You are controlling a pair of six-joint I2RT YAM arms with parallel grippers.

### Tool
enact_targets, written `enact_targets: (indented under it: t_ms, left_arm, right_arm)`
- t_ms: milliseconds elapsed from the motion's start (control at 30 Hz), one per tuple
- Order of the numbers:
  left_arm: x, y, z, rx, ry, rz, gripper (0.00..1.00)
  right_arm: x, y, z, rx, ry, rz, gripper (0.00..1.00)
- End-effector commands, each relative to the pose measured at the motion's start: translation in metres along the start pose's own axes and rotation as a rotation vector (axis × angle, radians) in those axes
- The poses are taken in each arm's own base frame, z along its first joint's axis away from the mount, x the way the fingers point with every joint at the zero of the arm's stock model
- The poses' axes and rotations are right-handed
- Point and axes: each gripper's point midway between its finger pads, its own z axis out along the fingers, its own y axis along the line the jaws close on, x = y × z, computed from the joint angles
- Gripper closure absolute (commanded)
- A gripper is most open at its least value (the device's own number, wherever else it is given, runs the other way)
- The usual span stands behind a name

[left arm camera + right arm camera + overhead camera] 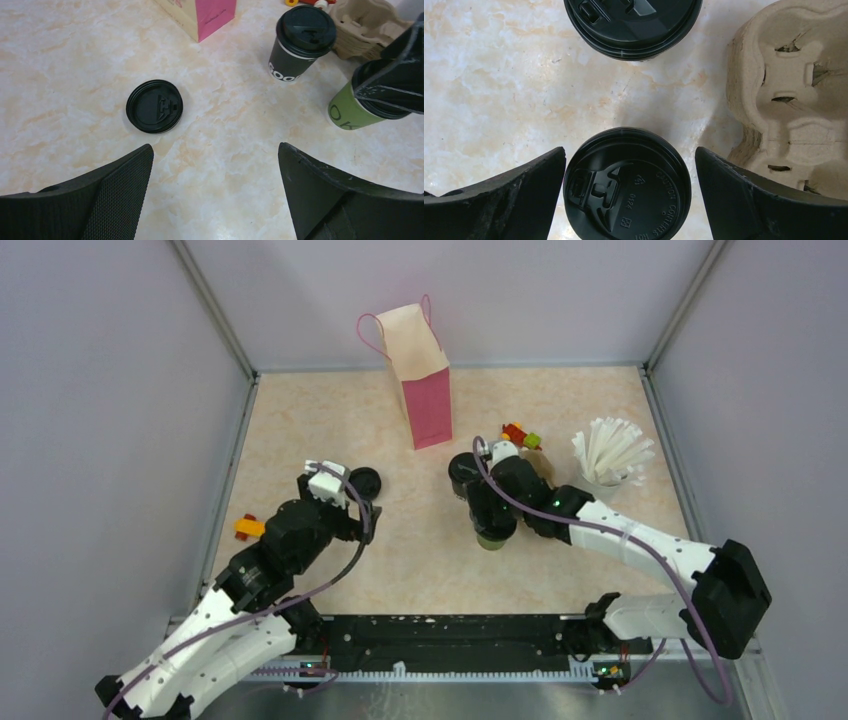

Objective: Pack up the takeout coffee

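Black cup: lidded, upright on the table, right of centre. Green cup: lidded, upright, just nearer. Both stand left of the pulp carrier.

Right gripper: jaws wide, flanking the green cup's lid; a sliver of table shows beside the rim; nothing gripped.

Left gripper: jaws fully spread, holding nothing, near a loose lid.

Pale cup, far right: holds white straws. Pink bag: upright, far centre.

Surface: beige marbled. Walls: pale grey.
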Motion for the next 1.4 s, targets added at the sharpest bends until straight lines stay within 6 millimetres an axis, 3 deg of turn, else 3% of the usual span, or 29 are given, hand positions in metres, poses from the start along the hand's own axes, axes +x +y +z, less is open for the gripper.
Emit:
enact_targets:
  t_ms: [0,133,267,500,600,733,1000,1367]
  left_arm:
    - [-0.002,0.02,0.005,-0.141,-0.004,-0.076,0.01]
    - [-0.016,0.024,0.013,-0.201,-0.034,-0.15,0.01]
    - [-0.055,0.023,0.03,-0.257,-0.095,-0.24,0.06]
    - [-0.138,0.019,0.085,-0.314,-0.184,-0.268,0.18]
    - [-0.162,0.024,0.115,-0.315,-0.187,-0.308,0.25]
    - [-0.18,0.039,0.153,-0.306,-0.199,-0.378,0.36]
    - [-0.219,0.065,0.185,-0.302,-0.322,-0.427,0.42]
    - [-0.207,0.084,0.231,-0.306,-0.299,-0.468,0.5]
  right_arm:
    - [-0.026,0.006,-0.006,-0.023,-0.053,0.023,0.01]
    - [-0.047,0.013,-0.03,-0.065,-0.094,0.047,0.01]
    - [-0.061,0.021,-0.055,-0.131,-0.123,0.058,0.01]
    - [-0.082,0.024,-0.087,-0.192,-0.248,0.1,0.01]
    - [-0.086,0.021,-0.1,-0.2,-0.297,0.127,0.01]
    - [-0.082,0.02,-0.111,-0.223,-0.314,0.113,0.01]
    - [-0.071,0.012,-0.115,-0.199,-0.304,0.067,0.01]
    - [-0.063,0.015,-0.111,-0.215,-0.27,0.067,0.01]
